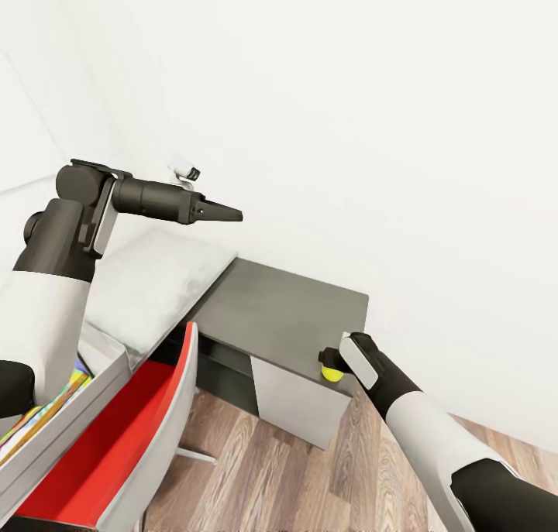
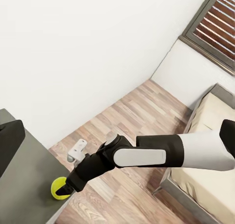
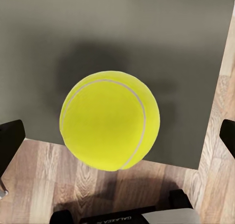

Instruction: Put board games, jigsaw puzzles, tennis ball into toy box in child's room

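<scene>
Step in hand: picking up fuzzy yellow-green tennis ball [image 3: 109, 120] at the near edge of the dark grey desk top [image 1: 287, 307], right gripper [image 1: 332, 364] spread wide around it, unclosed; next, close squarely, lift, carry boxward.

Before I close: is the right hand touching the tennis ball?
Apart. Right wrist view shows the tennis ball centred between the right hand's fingers, gaps both sides.

Tennis ball [image 3: 109, 120] over table [image 1: 287, 303] edge
</scene>
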You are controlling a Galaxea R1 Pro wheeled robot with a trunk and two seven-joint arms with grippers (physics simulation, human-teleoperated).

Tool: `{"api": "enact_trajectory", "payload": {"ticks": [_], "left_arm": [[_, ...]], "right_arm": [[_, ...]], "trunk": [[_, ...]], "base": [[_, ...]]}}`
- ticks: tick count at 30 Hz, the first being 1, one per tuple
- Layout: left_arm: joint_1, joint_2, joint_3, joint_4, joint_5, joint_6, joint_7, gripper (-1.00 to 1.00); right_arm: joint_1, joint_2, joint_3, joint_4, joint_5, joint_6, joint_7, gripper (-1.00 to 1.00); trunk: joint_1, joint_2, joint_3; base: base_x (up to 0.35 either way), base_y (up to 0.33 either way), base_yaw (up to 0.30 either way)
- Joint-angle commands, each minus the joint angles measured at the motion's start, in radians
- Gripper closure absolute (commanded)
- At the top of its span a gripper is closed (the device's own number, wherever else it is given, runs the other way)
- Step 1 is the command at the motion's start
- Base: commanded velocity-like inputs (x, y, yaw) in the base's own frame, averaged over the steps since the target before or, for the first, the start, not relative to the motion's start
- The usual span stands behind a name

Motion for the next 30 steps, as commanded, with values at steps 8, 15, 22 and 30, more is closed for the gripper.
{"api": "enact_trajectory", "payload": {"ticks": [8,15,22,30], "left_arm": [[-0.001,0.0,-0.002,0.0,0.003,0.011,-0.002,-1.0],[-0.001,0.0,-0.003,0.0,0.003,0.011,-0.002,-1.0],[-0.001,0.0,-0.005,0.0,0.003,0.011,-0.002,-1.0],[-0.001,0.0,-0.005,0.0,0.002,0.011,-0.002,-1.0]], "right_arm": [[-0.001,-0.001,0.005,-0.001,-0.011,0.0,-0.01,-1.0],[-0.001,-0.001,0.004,-0.001,-0.01,0.0,-0.01,-1.0],[-0.001,-0.001,0.004,-0.003,-0.01,0.0,-0.01,-1.0],[-0.001,0.0,0.003,-0.005,-0.01,0.0,-0.009,-1.0]], "trunk": [[0.001,-0.002,-0.014],[0.001,-0.002,-0.026],[0.001,-0.002,-0.033],[0.001,-0.002,-0.034]], "base": [[0.0,0.0,0.0],[0.0,0.0,0.0],[0.0,0.0,0.0],[0.0,0.0,0.0]]}}
